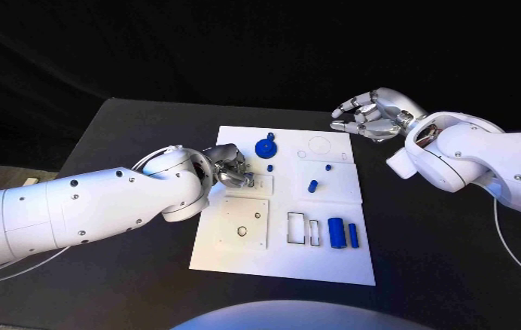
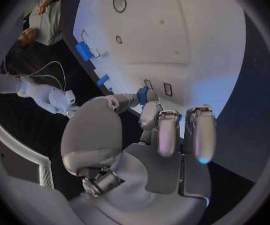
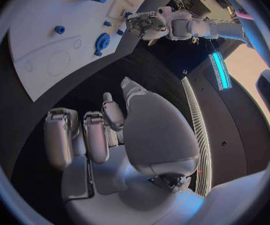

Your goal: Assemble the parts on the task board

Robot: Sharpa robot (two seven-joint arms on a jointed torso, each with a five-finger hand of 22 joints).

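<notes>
Two silver hands flank the white task board (image 1: 284, 217): the left hand (image 1: 230, 169) sits over its left edge, pinching a small blue part (image 2: 146, 95) between thumb and fingertip. The right hand (image 1: 371, 116) hovers off the board's far right corner with fingers curled in on nothing. On the board lie a blue disc (image 1: 266, 148) near its far edge and two blue cylinders (image 1: 343, 233) near its right edge.

Head cam looks down from above at the task board (image 1: 284, 217), you see it whole. Left wrist cam sits close behind left hand (image 2: 148, 135), facing the board. Right wrist cam, behind right hand (image 3: 110, 135), is farther; all three share the board.
</notes>
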